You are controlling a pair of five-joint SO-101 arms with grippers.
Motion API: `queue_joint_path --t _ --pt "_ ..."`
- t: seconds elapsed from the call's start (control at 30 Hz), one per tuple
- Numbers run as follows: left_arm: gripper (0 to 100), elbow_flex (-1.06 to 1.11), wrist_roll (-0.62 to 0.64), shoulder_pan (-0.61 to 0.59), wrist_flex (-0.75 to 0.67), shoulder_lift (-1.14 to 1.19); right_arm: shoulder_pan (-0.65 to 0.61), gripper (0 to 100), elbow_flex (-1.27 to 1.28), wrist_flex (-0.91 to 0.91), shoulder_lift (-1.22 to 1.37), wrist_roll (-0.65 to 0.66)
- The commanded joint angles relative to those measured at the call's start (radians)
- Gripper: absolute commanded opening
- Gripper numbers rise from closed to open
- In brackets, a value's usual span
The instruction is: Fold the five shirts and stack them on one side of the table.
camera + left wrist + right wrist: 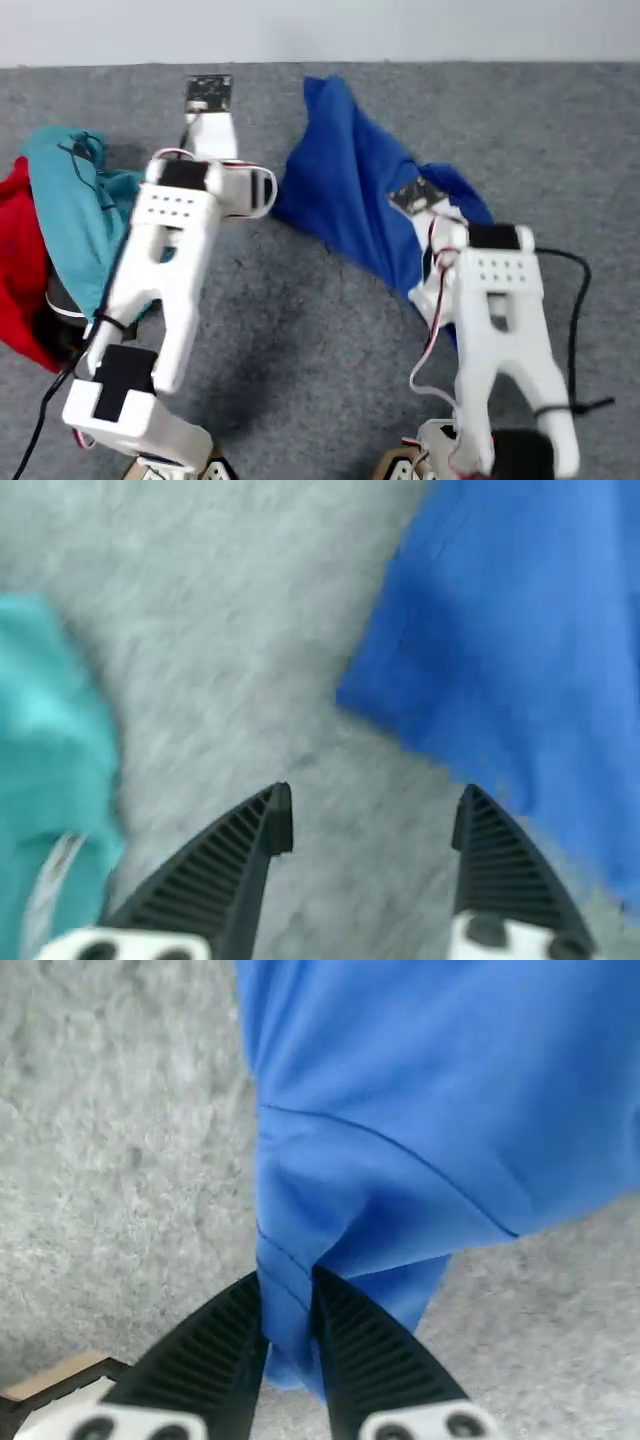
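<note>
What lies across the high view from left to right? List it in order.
red shirt → teal shirt → left arm → blue shirt → right arm

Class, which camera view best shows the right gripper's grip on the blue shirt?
The right wrist view: the right gripper pinches a fold of the blue shirt. The high view shows most of the shirt; the left wrist view, one edge.

Lab-style robot bench: grey felt-covered table (300, 340), plain white wall (400, 30) behind.
</note>
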Motion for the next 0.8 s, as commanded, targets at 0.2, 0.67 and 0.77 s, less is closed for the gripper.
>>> queue_joint_path --t 0.2,0.67,0.77 --pt "26 -0.097 0.040 0.034 -0.068 0.236 0.004 0.9 0.057 0.019 -0.203 0.012" --pt "17 -0.464 0.075 0.035 0.083 0.552 -0.002 0.9 0.089 0.019 -0.228 0.046" --pt "14 -0.501 0.075 0.035 0.097 0.557 -0.002 0.9 0.091 0.019 -0.228 0.046"
